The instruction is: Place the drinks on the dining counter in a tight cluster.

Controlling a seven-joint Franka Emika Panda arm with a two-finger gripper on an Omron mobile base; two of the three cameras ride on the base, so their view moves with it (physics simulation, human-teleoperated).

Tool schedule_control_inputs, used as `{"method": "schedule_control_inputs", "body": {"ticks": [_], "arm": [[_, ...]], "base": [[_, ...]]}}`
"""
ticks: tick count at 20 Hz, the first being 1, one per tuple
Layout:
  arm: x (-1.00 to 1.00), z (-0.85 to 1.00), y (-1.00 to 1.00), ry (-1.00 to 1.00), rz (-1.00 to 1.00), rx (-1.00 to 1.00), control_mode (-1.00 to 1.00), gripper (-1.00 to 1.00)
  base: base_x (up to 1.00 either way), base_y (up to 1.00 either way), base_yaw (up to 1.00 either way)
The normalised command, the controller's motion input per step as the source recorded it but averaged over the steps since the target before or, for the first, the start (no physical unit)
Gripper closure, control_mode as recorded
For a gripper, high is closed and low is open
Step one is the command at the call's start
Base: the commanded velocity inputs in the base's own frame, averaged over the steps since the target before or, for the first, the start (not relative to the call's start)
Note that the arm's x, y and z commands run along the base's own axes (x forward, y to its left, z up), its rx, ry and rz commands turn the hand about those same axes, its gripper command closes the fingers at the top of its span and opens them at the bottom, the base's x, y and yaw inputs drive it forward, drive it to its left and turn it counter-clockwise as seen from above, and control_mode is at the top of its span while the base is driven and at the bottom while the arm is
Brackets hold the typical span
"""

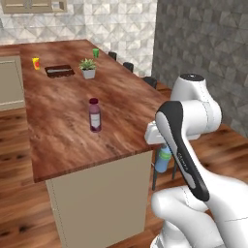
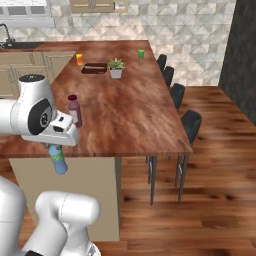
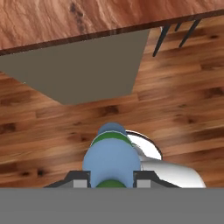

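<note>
My gripper (image 3: 111,180) is shut on the small light-blue drink (image 3: 111,159), which has a green band. This bottle (image 1: 163,160) hangs under the hand, off the near end of the dining counter (image 1: 58,131) and lower than its top. In the right base view the held bottle (image 2: 59,160) shows below my gripper (image 2: 54,148), in front of the beige base. The stout purple-capped drink (image 1: 95,115) stands upright on the dining counter (image 2: 130,115) near its near end, also seen as the purple-capped bottle (image 2: 74,111). The counter's edge (image 3: 65,19) crosses the top of the hand view.
A potted plant (image 1: 88,68) (image 2: 116,68), a dark tray (image 1: 59,71) (image 2: 94,68), an orange cup (image 1: 36,63) (image 2: 79,59) and a green cup (image 1: 96,53) (image 2: 141,54) sit at the counter's far end. Black stools (image 2: 190,122) line its right side.
</note>
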Motion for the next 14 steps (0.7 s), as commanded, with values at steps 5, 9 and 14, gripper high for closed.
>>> {"method": "schedule_control_inputs", "body": {"ticks": [5,9,14], "arm": [[0.00,0.00,0.00,0.00,0.00,0.00,1.00,1.00],[0.00,0.00,0.00,0.00,0.00,0.00,1.00,1.00],[0.00,0.00,0.00,0.00,0.00,0.00,1.00,1.00]], "base": [[0.00,0.00,0.00],[0.00,0.00,0.00],[0.40,0.00,0.00]]}}
